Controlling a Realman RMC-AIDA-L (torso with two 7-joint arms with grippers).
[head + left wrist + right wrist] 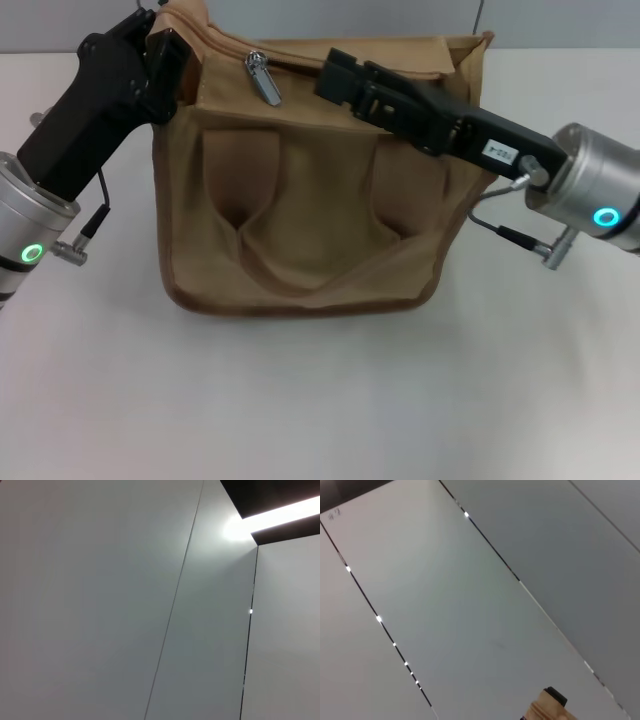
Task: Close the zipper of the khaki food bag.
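While the boxy tan canvas khaki food bag (310, 210) stands on the white bench (320, 400) with its front pocket and two wide straps facing the head camera, both arms work at its upper edge. Along that edge runs the long tan zipper (300, 62), and its small shiny silver pull tab (265, 78) hangs near the bag's left end, between the two arms. At the bag's upper left corner sits the left gripper (168, 60), apparently pinching the fabric, its jaws nearly closed. Just beside the tab, on the track, lies the right gripper (335, 75); whether its jaws are spread or pressed together cannot be told.

Risk: the tab does not appear to be held, so a pull along the track could slip off it. Should the left hold fail, the soft bag would probably slide or buckle rather than close.

Both wrist views show only ceiling panels, plus a tan scrap (547, 711) in the right one. How much track is closed is unclear.
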